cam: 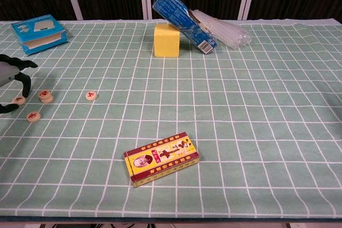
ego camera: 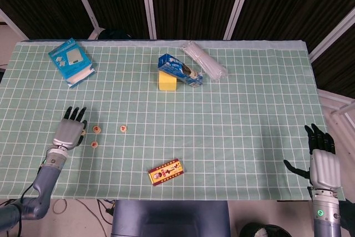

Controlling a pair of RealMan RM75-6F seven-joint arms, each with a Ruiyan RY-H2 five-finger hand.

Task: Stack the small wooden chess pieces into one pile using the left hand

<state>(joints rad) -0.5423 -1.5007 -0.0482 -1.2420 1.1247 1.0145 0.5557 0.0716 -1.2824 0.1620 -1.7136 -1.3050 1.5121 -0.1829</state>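
Hovering with fingers spread and empty, left hand [ego camera: 69, 130] should pinch the light, stiff, slippery chess pieces [cam: 46, 96] by their rims.

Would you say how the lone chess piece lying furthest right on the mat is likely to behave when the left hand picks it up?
The chess piece is a small flat wooden disc, so probably light and stiff. Lying flat on the mat, it gives fingers little edge and may slide. Tipped on its rim, it could roll.

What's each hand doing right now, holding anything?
Left hand: open, fingers spread over a chess piece, not gripping it.
Right hand: open, holding nothing.
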